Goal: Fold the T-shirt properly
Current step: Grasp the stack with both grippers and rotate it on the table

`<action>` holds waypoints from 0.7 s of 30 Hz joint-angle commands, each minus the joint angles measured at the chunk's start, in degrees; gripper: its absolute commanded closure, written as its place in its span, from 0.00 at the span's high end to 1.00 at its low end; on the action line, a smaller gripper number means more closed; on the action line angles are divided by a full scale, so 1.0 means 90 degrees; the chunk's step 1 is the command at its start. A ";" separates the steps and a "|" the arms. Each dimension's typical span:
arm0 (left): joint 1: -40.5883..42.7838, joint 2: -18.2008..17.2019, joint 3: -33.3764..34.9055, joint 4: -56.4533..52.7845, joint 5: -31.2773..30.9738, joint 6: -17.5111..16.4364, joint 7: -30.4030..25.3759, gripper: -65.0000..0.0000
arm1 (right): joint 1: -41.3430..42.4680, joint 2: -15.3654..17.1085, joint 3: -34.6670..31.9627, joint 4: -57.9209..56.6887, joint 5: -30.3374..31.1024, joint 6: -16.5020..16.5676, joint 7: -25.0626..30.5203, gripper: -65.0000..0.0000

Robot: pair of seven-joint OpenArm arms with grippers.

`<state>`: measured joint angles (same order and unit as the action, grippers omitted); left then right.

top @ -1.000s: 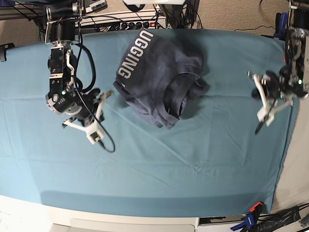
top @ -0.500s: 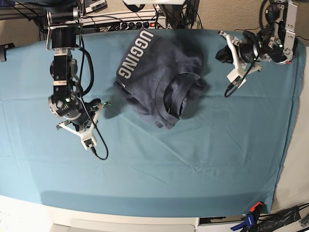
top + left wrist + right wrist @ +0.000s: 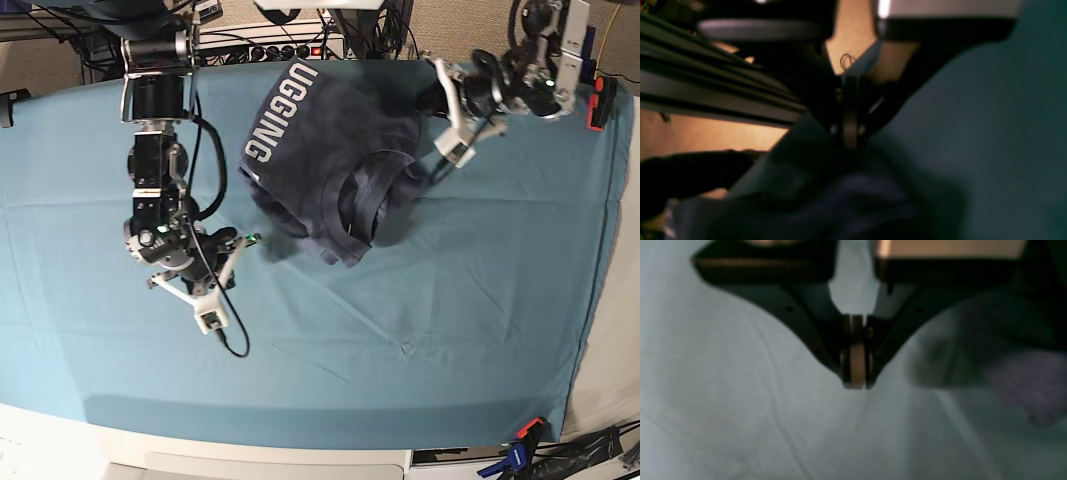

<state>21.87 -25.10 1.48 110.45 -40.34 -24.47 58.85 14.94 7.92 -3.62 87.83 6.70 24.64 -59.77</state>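
Two grippers, and we see both clamped on nothing: the left gripper (image 3: 432, 100) hangs at the T-shirt's (image 3: 330, 170) far right edge, the right gripper (image 3: 240, 245) just off its near left edge. The crumpled T-shirt lies at the teal table cloth's (image 3: 420, 320) far middle, white lettering (image 3: 275, 112) up.

A table (image 3: 480, 330) draped in a teal table cloth (image 3: 400, 300) fills the base view, the cloth creased here and there and hanging over the near edge. A crumpled blue-grey T-shirt (image 3: 330, 170) lies on the cloth toward the far side, near the middle, white lettering upward along its left edge, its ribbed neck facing the near side.
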 commanded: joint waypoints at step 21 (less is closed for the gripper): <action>-0.0767 0.0437 0.0758 -0.0027 0.0804 0.0340 -0.0546 0.00 | -0.0551 0.0063 -0.1343 0.0097 -0.0080 -0.0002 -0.0493 0.00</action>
<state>15.35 -21.04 8.51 109.47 -32.34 -21.23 55.20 9.52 8.10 -15.77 88.12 6.02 24.58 -62.52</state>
